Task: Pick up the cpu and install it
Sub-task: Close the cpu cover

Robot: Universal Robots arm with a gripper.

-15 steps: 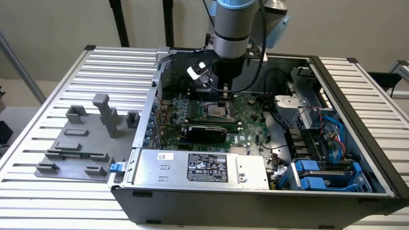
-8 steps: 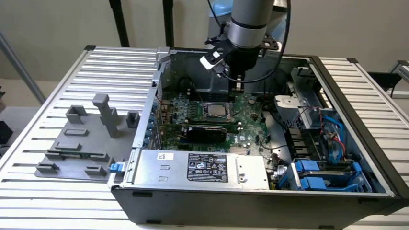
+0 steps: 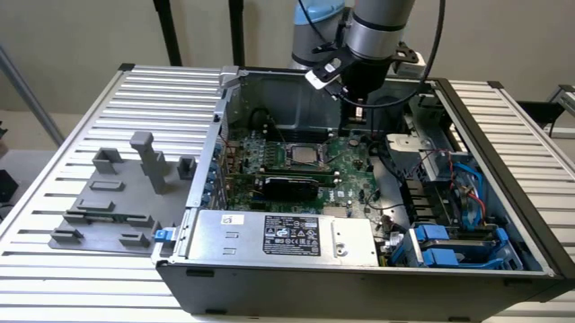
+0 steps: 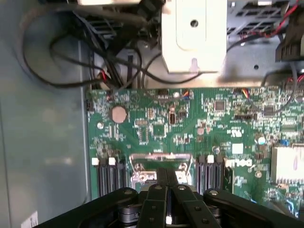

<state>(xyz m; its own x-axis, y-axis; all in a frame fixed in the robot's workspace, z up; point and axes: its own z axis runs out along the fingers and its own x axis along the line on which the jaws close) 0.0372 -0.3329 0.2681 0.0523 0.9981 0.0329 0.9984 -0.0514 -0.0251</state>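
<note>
**A:** Start at the gripper (image 3: 357,118). How do its fingers stand?

**B:** Pressed together with no gap, and I can make out nothing pinched between them. In the wrist view the two black fingers meet in one seam.

**A:** So where is the cpu (image 3: 302,154)?

**B:** It lies flat in the socket on the motherboard (image 3: 346,192), inside the open computer case (image 3: 359,286). Its pale silver top faces up.

**A:** Which way from the gripper?

**B:** It is toward the exterior view's left of the fingertips, lower and a little nearer that camera. The gripper hangs near it above the board, apart rather than touching. In the wrist view the socket's metal bracket (image 4: 160,157) sits just past the fingertips, which cover the socket's middle.

**A:** Is there a long axis to line up with?

**B:** No, it's square, and its edges run along the board's edges. There's one arm, so there's no choosing.

**A:** And further out?

**B:** The silver power supply (image 3: 279,235) sits by the case's near wall. A grey fixture (image 3: 112,198) stands on the slatted table (image 3: 171,84), well apart at the exterior view's left.

**A:** How does the task stand?

**B:** The chip looks seated to me. I can't tell whether the bracket is latched.
</note>
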